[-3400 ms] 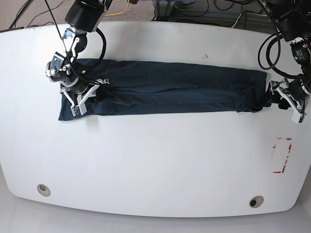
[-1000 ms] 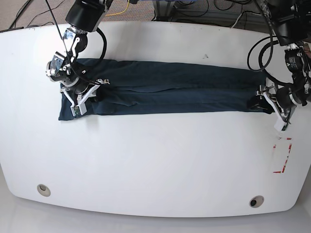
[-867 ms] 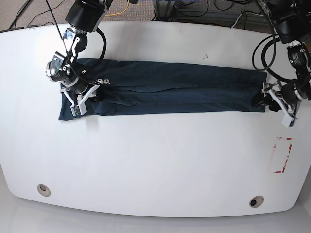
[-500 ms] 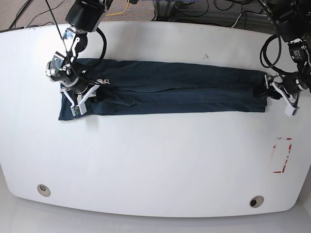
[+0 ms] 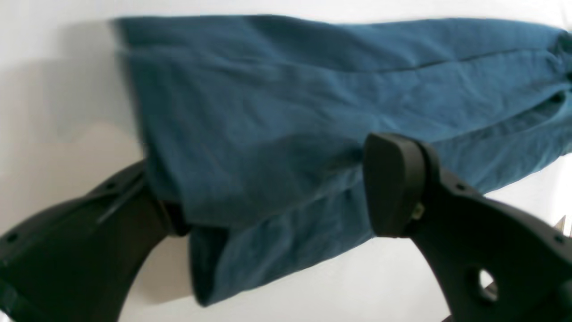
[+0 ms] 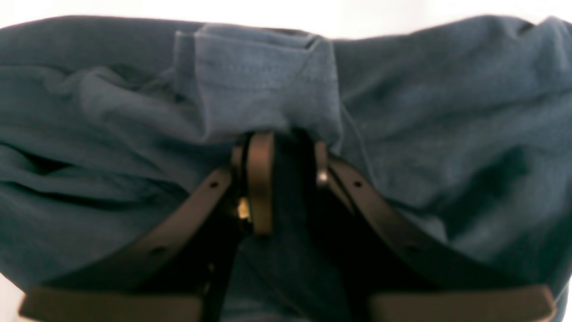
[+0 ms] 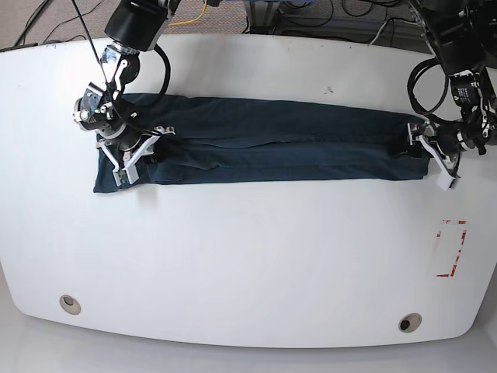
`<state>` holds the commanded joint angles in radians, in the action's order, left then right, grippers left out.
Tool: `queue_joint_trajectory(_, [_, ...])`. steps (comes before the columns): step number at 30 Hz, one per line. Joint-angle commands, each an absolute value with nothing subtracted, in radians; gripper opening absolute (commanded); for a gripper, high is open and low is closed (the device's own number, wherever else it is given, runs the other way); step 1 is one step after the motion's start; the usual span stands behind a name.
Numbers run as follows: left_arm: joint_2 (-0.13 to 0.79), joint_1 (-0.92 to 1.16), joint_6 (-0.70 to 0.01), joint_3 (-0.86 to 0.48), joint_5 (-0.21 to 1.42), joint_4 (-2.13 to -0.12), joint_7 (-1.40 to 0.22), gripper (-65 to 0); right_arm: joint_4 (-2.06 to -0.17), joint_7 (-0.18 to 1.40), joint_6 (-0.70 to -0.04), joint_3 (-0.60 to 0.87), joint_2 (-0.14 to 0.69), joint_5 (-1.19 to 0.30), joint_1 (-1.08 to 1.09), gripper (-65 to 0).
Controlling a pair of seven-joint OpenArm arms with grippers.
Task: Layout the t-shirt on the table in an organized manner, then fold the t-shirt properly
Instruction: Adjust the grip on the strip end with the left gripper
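- The t-shirt [image 7: 287,144] lies across the bench [image 7: 233,256] as a long flat strip, its long axis running side to side between my arms.
- My left claw [image 5: 277,210] is nearest one short end, fingers spread apart on either side of that corner; I judge the next move needs them closing on the layers there.
- My right claw [image 6: 288,179] sits over the opposite end; the fingers have a narrow gap, and I can't tell whether cloth is pinched.
- I can read no brand, label or writing.
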<state>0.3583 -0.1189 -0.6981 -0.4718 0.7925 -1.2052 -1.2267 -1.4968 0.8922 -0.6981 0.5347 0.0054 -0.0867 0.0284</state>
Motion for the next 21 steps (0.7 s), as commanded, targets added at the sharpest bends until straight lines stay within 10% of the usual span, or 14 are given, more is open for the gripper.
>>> queue_joint_trajectory(5, [0.337, -0.12, -0.698, -0.472, 0.792, -1.205, -1.227, -16.8, -1.497, 0.892, -0.698, 0.535, 0.005, -0.087, 0.028, -53.9])
queue_joint_trajectory(15, [0.335, -0.116, -0.698, -0.472, 0.792, -1.205, -1.144, -56.8, -1.497, 0.892, -0.698, 0.535, 0.005, -0.087, 0.025, -53.9])
queue_joint_trajectory(21, [0.335, -0.113, -0.698, -0.472, 0.791, -1.205, -1.102, -59.4, -1.497, 0.892, -0.698, 0.535, 0.005, -0.087, 0.016, -53.9])
